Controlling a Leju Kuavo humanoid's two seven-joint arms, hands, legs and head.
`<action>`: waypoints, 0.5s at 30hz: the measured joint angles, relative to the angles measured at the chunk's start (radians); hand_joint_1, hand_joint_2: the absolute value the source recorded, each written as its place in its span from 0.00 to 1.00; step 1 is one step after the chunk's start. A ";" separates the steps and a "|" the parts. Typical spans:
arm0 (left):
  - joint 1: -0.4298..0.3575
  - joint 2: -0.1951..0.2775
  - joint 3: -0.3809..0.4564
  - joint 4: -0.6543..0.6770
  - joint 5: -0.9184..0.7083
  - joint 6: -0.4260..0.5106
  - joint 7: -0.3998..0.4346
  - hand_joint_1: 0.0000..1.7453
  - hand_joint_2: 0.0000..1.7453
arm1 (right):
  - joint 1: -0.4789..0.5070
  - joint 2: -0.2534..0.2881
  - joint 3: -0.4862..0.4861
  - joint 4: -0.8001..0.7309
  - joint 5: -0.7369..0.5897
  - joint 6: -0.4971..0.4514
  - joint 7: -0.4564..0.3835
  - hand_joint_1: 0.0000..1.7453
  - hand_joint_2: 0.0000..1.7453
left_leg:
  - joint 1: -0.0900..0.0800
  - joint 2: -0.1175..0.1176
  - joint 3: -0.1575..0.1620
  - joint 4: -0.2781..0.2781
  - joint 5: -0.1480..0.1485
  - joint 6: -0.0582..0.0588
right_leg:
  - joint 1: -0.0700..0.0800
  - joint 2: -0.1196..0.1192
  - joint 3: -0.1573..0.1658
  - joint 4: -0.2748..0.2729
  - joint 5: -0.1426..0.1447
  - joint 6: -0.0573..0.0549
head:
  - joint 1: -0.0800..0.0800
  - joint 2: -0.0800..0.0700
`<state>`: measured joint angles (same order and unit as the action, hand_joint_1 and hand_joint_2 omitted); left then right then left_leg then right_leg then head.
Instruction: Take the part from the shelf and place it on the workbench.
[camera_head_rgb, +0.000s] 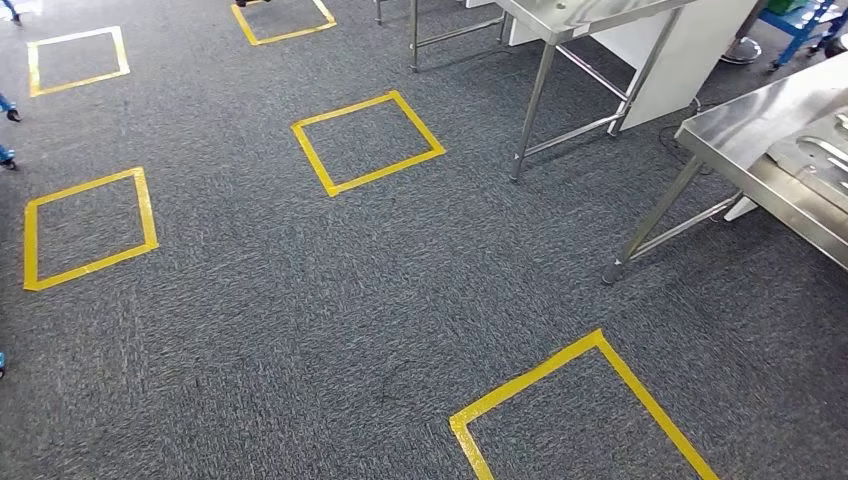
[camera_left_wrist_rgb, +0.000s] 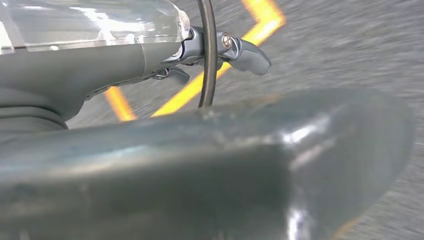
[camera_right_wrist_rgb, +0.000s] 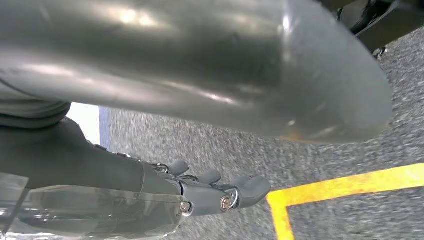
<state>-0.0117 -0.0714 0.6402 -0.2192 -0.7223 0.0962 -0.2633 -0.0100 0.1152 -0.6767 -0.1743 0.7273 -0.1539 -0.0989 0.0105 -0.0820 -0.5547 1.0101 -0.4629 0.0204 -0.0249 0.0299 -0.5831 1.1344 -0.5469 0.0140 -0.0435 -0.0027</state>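
A steel workbench (camera_head_rgb: 737, 126) enters the head view at the right edge, with a flat slotted metal plate (camera_head_rgb: 822, 155) lying on its top. My left hand (camera_left_wrist_rgb: 165, 130) hangs over the carpet, its thick thumb in front and its dark fingers (camera_left_wrist_rgb: 247, 54) stretched out, holding nothing. A thin dark cable (camera_left_wrist_rgb: 209, 55) runs past those fingers. My right hand (camera_right_wrist_rgb: 165, 95) also hangs above the carpet, with its fingers (camera_right_wrist_rgb: 235, 192) extended apart from the thumb and nothing in them.
Grey carpet carries several yellow tape squares, one in the middle (camera_head_rgb: 366, 141) and one near the front (camera_head_rgb: 580, 410). A second steel table (camera_head_rgb: 590, 18) with thin legs stands at the back right, beside a white panel (camera_head_rgb: 680, 55).
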 joint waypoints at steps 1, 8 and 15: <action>-0.001 -0.002 0.005 0.000 0.005 -0.002 0.043 0.00 0.00 | 0.000 0.000 0.000 0.000 0.006 0.004 0.004 0.00 0.00 | -0.001 -0.012 -0.002 0.004 -0.002 -0.004 | -0.001 0.024 0.021 -0.055 0.024 -0.005 | 0.000 0.000; -0.002 -0.010 0.038 0.003 0.029 -0.018 0.172 0.00 0.00 | -0.004 -0.003 0.000 0.000 0.025 0.016 0.017 0.00 0.00 | 0.004 0.018 -0.043 0.065 -0.035 -0.041 | 0.002 -0.006 0.054 -0.131 0.043 -0.037 | 0.000 0.000; -0.005 -0.014 0.055 0.003 0.009 -0.022 0.183 0.00 0.00 | -0.002 -0.026 -0.001 0.001 0.031 0.029 0.025 0.00 0.00 | 0.011 0.095 -0.075 0.153 -0.049 -0.059 | 0.005 -0.107 0.065 -0.128 0.030 -0.036 | 0.000 0.000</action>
<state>-0.0168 -0.0855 0.6955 -0.2162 -0.7130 0.0740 -0.0799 -0.0123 0.0890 -0.6775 -0.1736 0.7588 -0.1248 -0.0736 0.0219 0.0127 -0.6295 1.1634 -0.5116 -0.0384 -0.0201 -0.0770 -0.5180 1.0063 -0.5167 -0.0218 -0.0438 -0.0027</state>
